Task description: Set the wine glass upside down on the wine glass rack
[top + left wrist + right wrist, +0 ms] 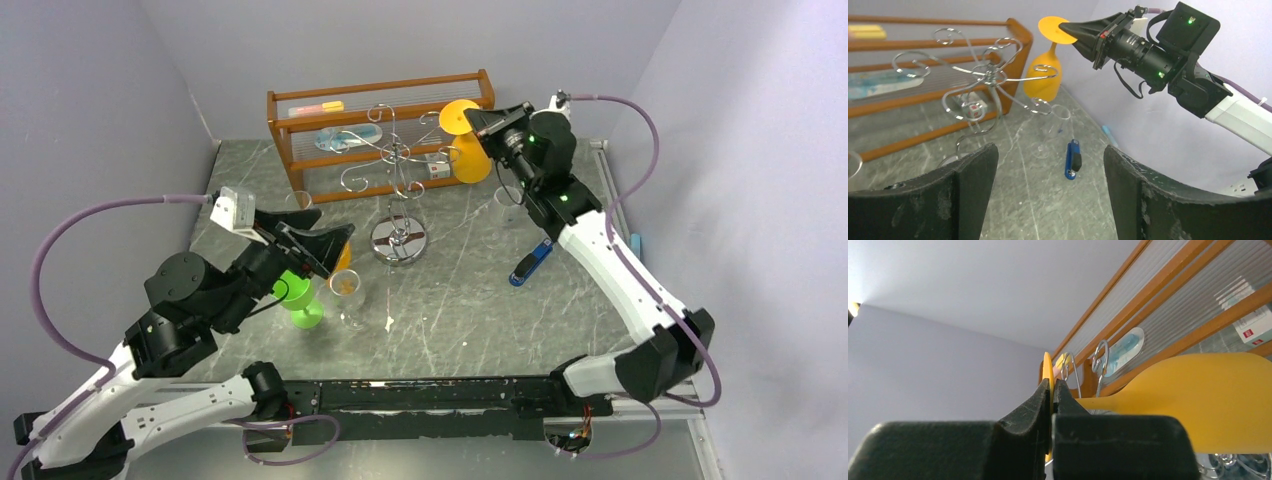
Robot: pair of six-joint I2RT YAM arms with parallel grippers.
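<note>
My right gripper [478, 119] is shut on the round foot of an orange wine glass [470, 157], holding it upside down, bowl hanging, just right of the silver wire rack [397, 160]. In the left wrist view the glass [1044, 80] hangs beside the rack's curled arms [990, 75]; its stem looks close to one scroll, and contact cannot be told. In the right wrist view the gripper [1053, 387] pinches the thin foot and the orange bowl [1208, 405] fills the right side. My left gripper [325, 245] is open and empty, raised at the left; its dark fingers [968, 190] frame the table.
An orange-brown wooden shelf unit [300, 110] stands at the back. A green glass [300, 300], a clear glass [350, 300] and an orange one sit under my left gripper. A clear glass stands right of the rack. A blue stapler [530, 263] lies at right.
</note>
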